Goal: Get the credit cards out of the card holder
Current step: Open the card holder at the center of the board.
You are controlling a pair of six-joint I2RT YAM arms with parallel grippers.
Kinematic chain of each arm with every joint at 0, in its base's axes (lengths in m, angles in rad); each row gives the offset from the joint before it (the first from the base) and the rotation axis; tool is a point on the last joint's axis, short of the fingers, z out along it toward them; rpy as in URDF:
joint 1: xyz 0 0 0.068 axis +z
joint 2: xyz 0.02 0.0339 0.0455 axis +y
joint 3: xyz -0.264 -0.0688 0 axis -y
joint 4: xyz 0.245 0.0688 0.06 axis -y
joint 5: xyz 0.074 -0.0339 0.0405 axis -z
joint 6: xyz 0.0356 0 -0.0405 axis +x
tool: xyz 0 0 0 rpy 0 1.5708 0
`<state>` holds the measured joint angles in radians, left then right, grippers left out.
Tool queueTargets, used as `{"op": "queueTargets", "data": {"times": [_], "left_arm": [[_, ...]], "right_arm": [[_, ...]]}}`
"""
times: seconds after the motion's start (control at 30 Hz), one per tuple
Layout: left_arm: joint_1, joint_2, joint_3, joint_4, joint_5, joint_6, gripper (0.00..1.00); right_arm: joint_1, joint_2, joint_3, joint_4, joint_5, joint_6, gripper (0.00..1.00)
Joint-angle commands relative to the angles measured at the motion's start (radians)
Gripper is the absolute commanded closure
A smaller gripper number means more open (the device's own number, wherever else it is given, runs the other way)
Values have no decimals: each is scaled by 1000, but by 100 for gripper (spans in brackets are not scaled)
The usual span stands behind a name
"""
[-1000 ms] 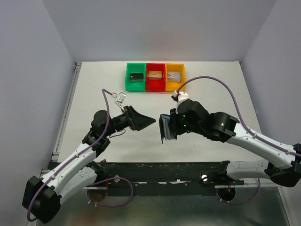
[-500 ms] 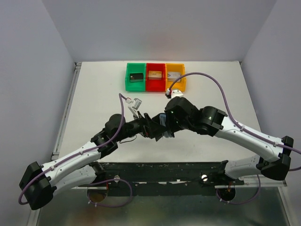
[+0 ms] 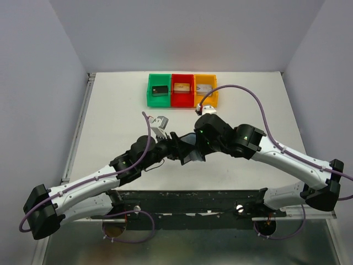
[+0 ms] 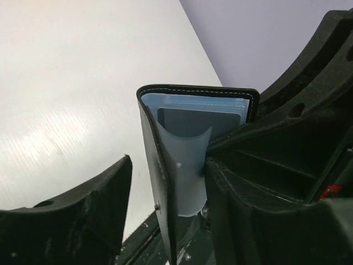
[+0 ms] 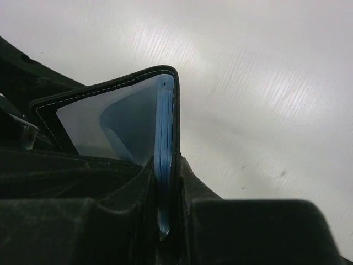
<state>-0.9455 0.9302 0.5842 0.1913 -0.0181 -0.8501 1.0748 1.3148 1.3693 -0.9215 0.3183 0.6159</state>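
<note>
White table [image 3: 110, 110]: both my arms meet over near middle.
Far edge: green bin [image 3: 152, 94], red bin [image 3: 175, 95], yellow bin [image 3: 215, 94] in touching row, one block in each.
Card holder [image 3: 192, 152] raised off table, opened in V between my grippers.
Right gripper [image 5: 165, 171] clamped narrow on one blue-grey leaf.
Left gripper [image 4: 168, 165] jaws apart, straddling black leaf. One finger [image 4: 259, 187] against clear pocket, other short of leather.
Dark card [image 4: 198, 118] seated in pocket.
</note>
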Motion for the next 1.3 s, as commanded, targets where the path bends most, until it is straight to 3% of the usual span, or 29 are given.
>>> {"op": "queueTargets", "data": {"times": [0.0, 0.1, 0.2, 0.33, 0.47, 0.97, 1.27], "left_arm": [[-15, 27, 65, -110, -126, 29, 41], [-18, 10, 59, -145, -157, 28, 48], [-16, -25, 40, -164, -181, 25, 46], [-16, -76, 13, -170, -192, 25, 27], [-18, -99, 0, -159, -189, 28, 20], [-18, -90, 0, -67, -102, 8, 12], [-19, 8, 54, -81, -26, -3, 17]], "right_arm": [[2, -3, -1, 26, -7, 30, 100], [4, -17, -9, 24, -4, 35, 100], [4, -40, -29, 36, -4, 36, 100], [2, -55, -42, 41, -10, 39, 100], [4, -48, -41, 36, -8, 38, 100], [2, -26, -35, -11, 82, 22, 100], [7, 0, -15, -19, 67, 24, 100]]}}
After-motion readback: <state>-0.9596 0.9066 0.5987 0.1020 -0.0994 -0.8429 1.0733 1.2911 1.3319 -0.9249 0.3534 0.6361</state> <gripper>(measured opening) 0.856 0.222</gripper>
